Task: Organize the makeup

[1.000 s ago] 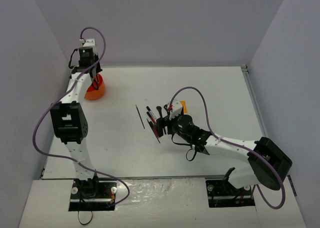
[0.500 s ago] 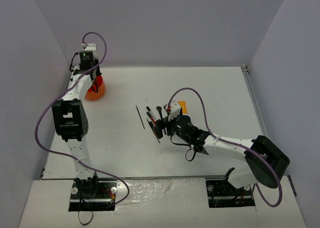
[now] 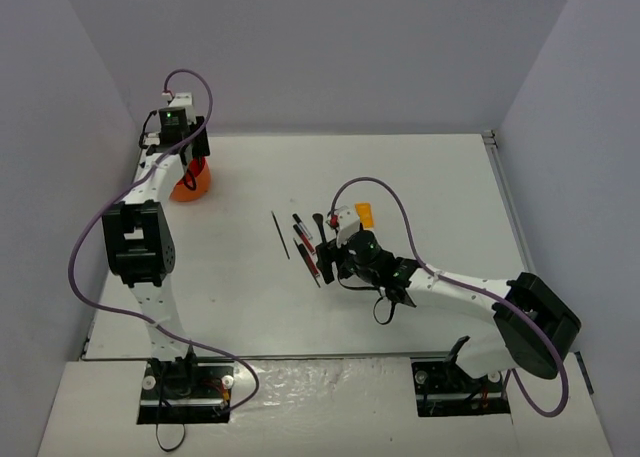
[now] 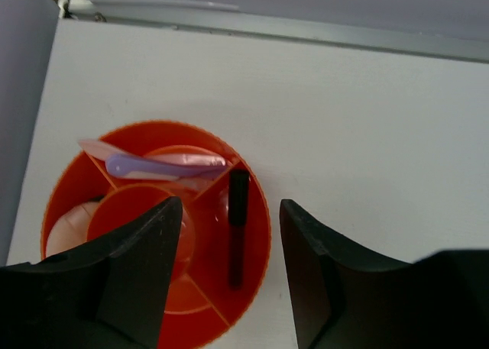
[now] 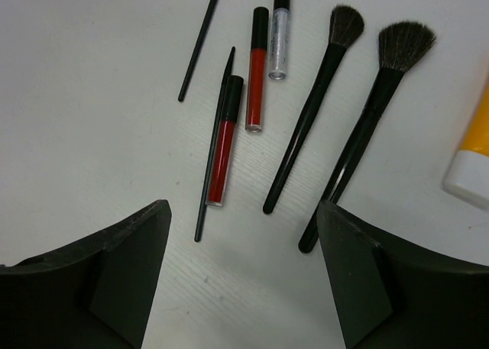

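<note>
Makeup brushes [image 5: 306, 120] look light, thin and stiff; pinch one mid-handle. Left fingers [image 4: 130, 280] and right fingers [image 5: 107, 280] are spread, empty.

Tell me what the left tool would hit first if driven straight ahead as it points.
Most likely the black stick lying in a compartment of the orange holder, centred ahead of the open left tool. Depth is unclear, so the holder's floor beside it could be met almost together.
</note>
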`<state>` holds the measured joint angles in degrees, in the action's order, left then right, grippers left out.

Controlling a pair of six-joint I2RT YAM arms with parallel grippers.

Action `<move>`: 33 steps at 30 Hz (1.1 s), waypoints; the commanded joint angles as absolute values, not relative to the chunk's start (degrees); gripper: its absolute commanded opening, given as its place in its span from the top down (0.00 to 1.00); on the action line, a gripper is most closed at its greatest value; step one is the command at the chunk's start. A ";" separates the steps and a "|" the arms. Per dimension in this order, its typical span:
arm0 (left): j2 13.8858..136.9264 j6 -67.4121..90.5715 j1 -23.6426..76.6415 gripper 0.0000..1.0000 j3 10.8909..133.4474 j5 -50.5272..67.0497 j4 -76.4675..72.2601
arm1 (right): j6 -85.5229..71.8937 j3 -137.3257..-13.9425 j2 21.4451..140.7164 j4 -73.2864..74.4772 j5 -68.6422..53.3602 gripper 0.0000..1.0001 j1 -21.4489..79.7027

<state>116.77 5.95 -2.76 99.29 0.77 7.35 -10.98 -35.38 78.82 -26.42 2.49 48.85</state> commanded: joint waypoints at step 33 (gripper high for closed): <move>45.03 20.83 3.96 0.05 49.13 15.76 29.69 | -11.42 -50.79 99.86 -22.25 7.92 0.74 51.75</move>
